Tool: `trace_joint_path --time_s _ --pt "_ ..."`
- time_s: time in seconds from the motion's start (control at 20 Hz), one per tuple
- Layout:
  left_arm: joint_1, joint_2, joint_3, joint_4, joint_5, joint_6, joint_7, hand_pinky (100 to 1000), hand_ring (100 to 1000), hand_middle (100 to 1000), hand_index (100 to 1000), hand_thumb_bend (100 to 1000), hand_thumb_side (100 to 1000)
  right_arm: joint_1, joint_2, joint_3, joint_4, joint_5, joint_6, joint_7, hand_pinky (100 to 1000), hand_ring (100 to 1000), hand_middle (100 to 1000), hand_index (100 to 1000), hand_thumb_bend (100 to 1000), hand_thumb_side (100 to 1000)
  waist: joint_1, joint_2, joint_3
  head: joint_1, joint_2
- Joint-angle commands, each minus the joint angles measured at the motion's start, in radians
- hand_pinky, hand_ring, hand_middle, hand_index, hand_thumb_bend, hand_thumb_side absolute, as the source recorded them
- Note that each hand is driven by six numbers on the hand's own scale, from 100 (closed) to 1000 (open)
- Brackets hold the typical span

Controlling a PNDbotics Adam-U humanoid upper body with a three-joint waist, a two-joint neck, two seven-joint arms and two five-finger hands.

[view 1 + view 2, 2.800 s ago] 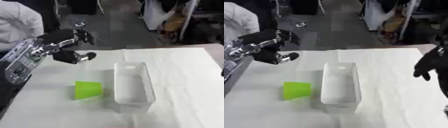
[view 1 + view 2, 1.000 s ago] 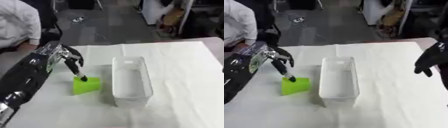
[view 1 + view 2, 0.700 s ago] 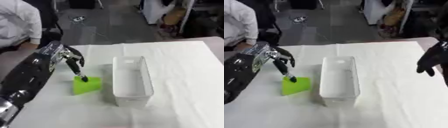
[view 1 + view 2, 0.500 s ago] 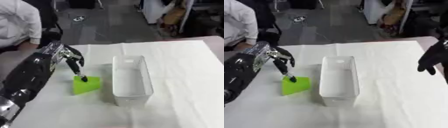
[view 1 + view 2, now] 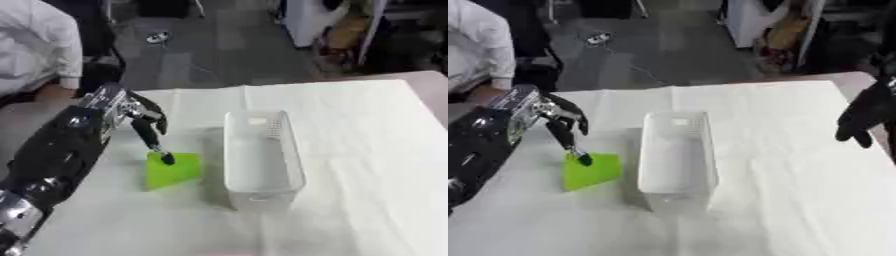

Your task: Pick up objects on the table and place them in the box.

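A bright green object point(image 5: 173, 170) lies on the white cloth just left of the white, empty plastic box point(image 5: 260, 154). My left hand point(image 5: 140, 120) reaches down from the left, fingers partly bent, with one fingertip touching the green object's upper left corner. My right hand point(image 5: 866, 116) hangs at the right edge of the right eye view, fingers relaxed and holding nothing, well away from the box.
The white cloth point(image 5: 367, 150) covers the table, whose far edge borders a dark floor. A person in white point(image 5: 35, 45) sits at the upper left beyond the table. Clutter stands at the far upper right.
My left hand has come down from above the table's far left onto the green object. Over the last second it has barely moved. The camera shifted slightly.
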Motion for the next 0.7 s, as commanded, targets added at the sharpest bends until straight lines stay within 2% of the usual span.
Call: trace_joint_path --time_s 0.05,0.35,0.7 --pt "0.019 -0.004 -0.006 0.035 -0.041 -0.122 -0.115 644 753 848 866 746 687 -0.015 -0.006 -0.007 -0.01 -0.007 0.0 0.005 100 368 478 593 100 808 -0.004 -0.006 -0.001 0.002 -0.006" --pt "0.019 -0.014 -0.005 0.054 -0.064 -0.134 -0.114 644 753 849 867 746 692 -0.015 -0.005 -0.007 -0.01 -0.006 0.001 0.007 100 368 478 593 100 809 -0.006 -0.005 -0.001 0.0 -0.036" --pt "0.019 -0.027 -0.012 0.068 -0.1 -0.157 -0.113 645 753 862 873 744 710 -0.015 -0.005 -0.007 -0.01 -0.006 0.002 0.007 100 367 478 593 100 809 -0.005 -0.007 -0.001 0.008 -0.028"
